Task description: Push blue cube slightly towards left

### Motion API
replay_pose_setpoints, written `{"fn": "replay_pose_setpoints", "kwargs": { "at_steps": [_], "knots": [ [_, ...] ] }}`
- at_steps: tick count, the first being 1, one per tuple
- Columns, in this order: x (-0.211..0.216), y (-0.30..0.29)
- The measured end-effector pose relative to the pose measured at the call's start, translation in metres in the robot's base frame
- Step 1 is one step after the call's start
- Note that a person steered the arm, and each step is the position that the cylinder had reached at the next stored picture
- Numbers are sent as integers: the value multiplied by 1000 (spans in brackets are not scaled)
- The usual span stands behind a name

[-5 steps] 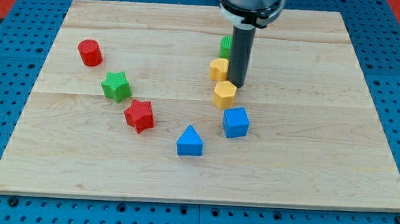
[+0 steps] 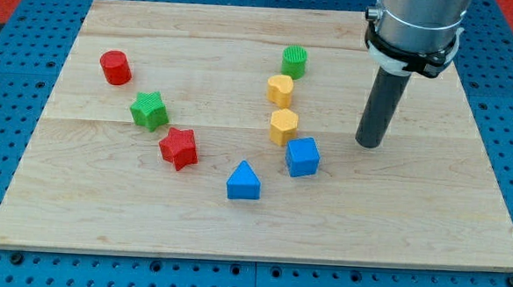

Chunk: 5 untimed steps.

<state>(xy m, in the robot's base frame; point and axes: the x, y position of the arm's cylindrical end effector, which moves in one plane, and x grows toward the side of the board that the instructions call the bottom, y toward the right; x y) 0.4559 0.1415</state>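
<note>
Far to the view's left of the tip lie the red cylinder (image 2: 115, 68), green star (image 2: 149, 110) and red star (image 2: 179, 148) on the table (image 2: 446, 215). Nearer, a blue triangular block (image 2: 243, 181), two yellow blocks (image 2: 280, 89) (image 2: 284, 126) and a green cylinder (image 2: 294, 61). The blue cube (image 2: 302, 156) sits left and slightly below the tip (image 2: 368, 145), apart from it. The end effector is a bare rod with nothing to open or close.

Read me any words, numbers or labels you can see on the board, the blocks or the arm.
None: no text, number or logo shows on the board, on the blocks such as the blue cube, or on the rod above my tip.
</note>
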Motion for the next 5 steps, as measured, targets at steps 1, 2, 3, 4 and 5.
{"fn": "replay_pose_setpoints", "kwargs": {
  "at_steps": [1,2,3,4,5],
  "knots": [
    [0,8],
    [0,12],
    [0,13],
    [0,15],
    [15,7]
  ]
}}
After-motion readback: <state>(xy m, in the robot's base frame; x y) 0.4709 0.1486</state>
